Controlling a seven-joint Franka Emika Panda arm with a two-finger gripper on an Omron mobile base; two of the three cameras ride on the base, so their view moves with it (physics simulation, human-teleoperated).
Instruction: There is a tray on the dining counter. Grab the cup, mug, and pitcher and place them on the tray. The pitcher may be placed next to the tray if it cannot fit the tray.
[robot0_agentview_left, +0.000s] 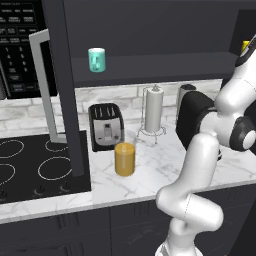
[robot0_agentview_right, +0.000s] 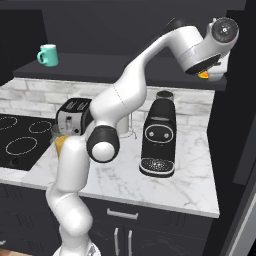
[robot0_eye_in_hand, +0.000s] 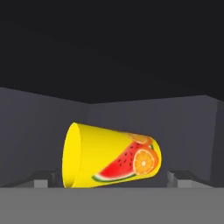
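Right in front of the hand camera, the yellow cup (robot0_eye_in_hand: 111, 156) with its watermelon and orange print appears sideways in the rolled hand view, between the two dark fingertips (robot0_eye_in_hand: 46, 178) of the pincer (robot0_eye_in_hand: 116, 179), which stand wide apart on either side of it and released, with no visible contact. From the right base view the white arm reaches up to the dark shelf (robot0_agentview_right: 125, 67) at the upper right, where a bit of yellow shows under the hand. At the other end of that shelf stands the teal mug (robot0_agentview_left: 96, 59), upright, handle out to one side. Down on the marble surface (robot0_agentview_left: 165, 160), the amber pitcher (robot0_agentview_left: 125, 158) stands just in front of the toaster (robot0_agentview_left: 105, 126), with the paper-towel roll (robot0_agentview_left: 154, 110) behind it and the black coffee machine (robot0_agentview_right: 159, 134) well to the right.
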